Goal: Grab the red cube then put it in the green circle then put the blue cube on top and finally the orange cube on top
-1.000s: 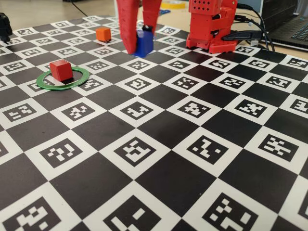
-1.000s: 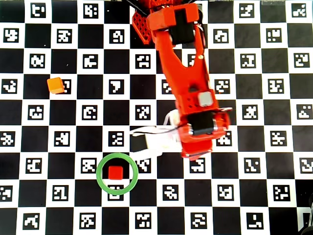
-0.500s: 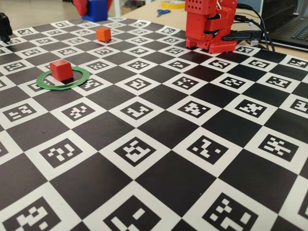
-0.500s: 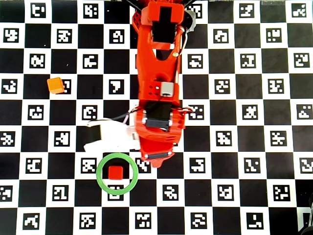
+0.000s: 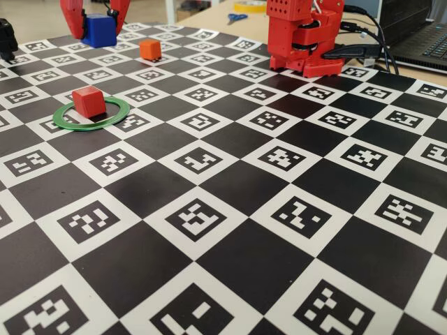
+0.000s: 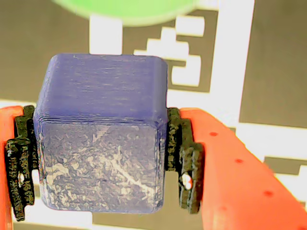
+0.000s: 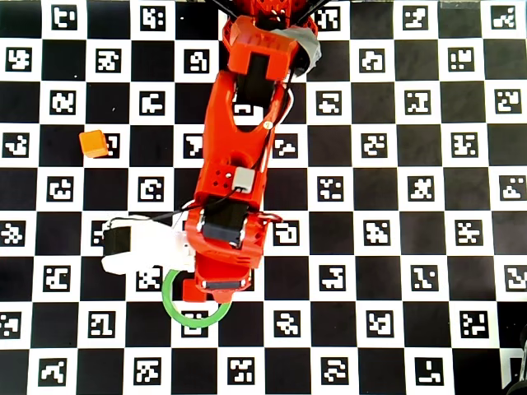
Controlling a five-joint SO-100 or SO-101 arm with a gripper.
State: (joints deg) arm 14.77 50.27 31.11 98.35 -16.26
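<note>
Checkered marker board on a desk
Blue-handled scissors [image 5: 236, 17] and a laptop [image 5: 424, 43] lie beyond the board's [image 5: 230, 174] far edge

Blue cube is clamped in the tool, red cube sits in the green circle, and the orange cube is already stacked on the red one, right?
Not quite. The orange cube stands alone on the board, away from the red cube in the green circle, as the fixed view shows. The tool does clamp the blue cube.

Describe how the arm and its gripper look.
The arm is bright red-orange plastic with black motor blocks, thin black wires along it and a white camera mount at the wrist. The gripper has red fingers with small holes and black ridged pads.
</note>
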